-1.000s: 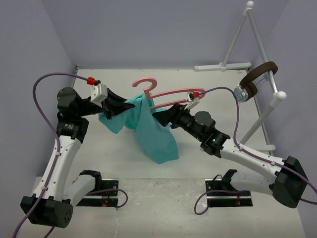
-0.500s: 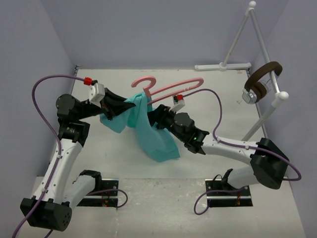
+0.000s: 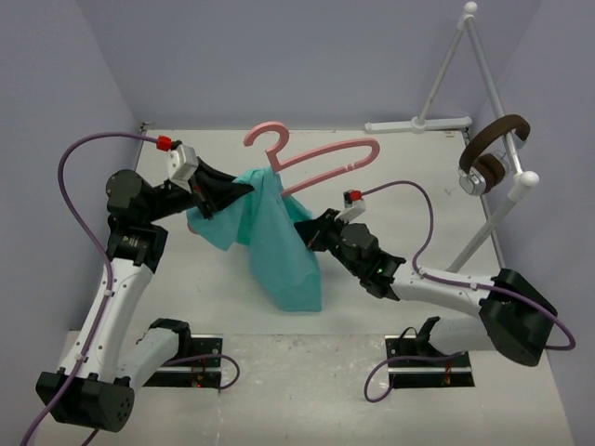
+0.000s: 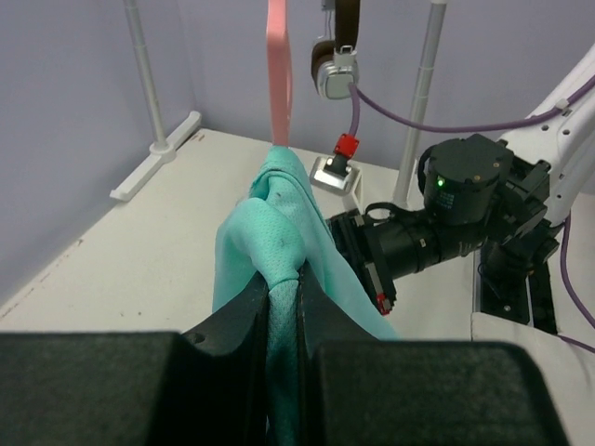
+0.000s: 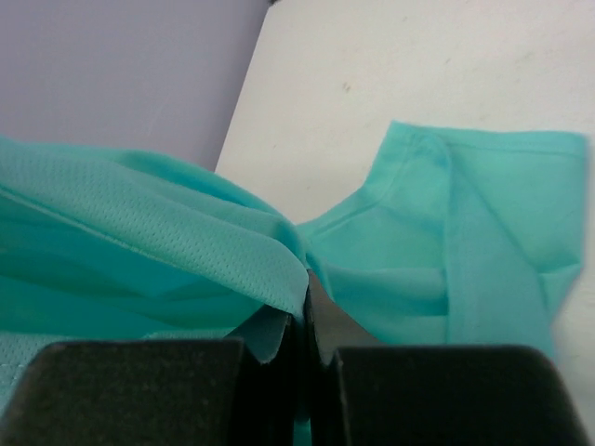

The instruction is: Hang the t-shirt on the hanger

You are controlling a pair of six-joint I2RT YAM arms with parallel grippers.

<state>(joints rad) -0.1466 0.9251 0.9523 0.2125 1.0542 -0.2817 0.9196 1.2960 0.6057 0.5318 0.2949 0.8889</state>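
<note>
The teal t-shirt hangs in the air over the table, bunched around the left end of the pink hanger. The hanger's hook and right arm stick out above the cloth. My left gripper is shut on a gathered fold of the t-shirt, its jaws pinching the cloth, with the hanger rising just beyond. My right gripper sits at the shirt's right side, shut on a thin edge of the t-shirt, seen between the jaws. The hanger's end inside the cloth is hidden.
A white tubular rack stands at the back right, with brown headphones hung on its bar. Purple walls close off the back and left of the white table. The right arm's cable loops over the table.
My right gripper left the shirt just under the hanger's hook, dropped to the shirt's right side and shut on the cloth. The hanger rose slightly. The left gripper kept its hold.
</note>
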